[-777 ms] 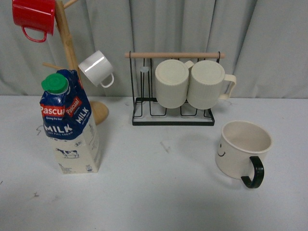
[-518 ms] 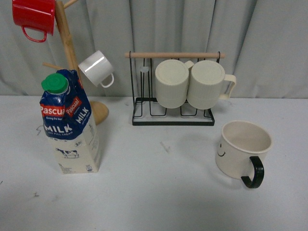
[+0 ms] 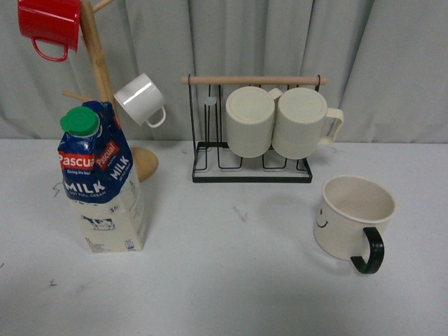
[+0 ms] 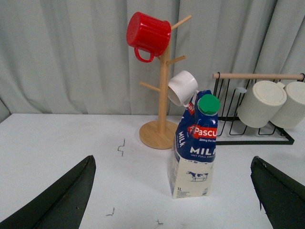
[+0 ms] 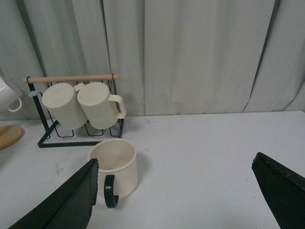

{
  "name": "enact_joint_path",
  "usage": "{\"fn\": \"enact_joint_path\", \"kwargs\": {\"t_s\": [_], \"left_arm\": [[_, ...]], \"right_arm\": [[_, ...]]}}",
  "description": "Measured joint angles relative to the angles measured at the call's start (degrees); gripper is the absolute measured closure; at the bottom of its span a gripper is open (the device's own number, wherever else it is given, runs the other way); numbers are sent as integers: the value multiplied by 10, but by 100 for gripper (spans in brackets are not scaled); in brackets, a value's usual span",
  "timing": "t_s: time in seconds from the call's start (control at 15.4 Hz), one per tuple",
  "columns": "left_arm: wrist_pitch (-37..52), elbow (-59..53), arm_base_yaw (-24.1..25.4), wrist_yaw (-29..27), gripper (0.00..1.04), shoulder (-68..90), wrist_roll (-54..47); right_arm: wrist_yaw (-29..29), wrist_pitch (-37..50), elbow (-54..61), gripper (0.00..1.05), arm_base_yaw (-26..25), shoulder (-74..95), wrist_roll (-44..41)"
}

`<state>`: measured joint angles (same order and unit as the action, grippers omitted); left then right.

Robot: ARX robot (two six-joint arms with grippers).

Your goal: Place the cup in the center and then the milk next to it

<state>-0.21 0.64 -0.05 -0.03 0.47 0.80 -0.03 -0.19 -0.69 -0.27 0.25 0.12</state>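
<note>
Tabletop (image 5: 205, 143), cup (image 5: 114, 168) before right claw (image 5: 175, 160)

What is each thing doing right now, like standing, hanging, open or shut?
cup: upright on the table, empty.
milk: upright, green cap on.
red mug: hanging on the wooden tree.
small white cup: hanging on the wooden tree.
two ribbed mugs: tipped sideways on the wire rack.
left tool: open, empty.
right tool: open, empty.
</note>
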Motion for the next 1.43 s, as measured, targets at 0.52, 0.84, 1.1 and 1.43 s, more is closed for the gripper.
{"fn": "enact_joint_path", "kwargs": {"t_s": [0.52,0.84,1.1,1.43], "left_arm": [[0,0,0,0,7,0,0],[0,0,0,0,7,0,0],[0,0,0,0,7,0,0],[0,0,0,0,7,0,0]], "right_arm": [[-114,6,-14,6,-49,72,0],[-63,364,-146,6,-38,544,20],[6,232,-371,6,7,894,66],[23,23,-574,6,52,1099,104]]}}
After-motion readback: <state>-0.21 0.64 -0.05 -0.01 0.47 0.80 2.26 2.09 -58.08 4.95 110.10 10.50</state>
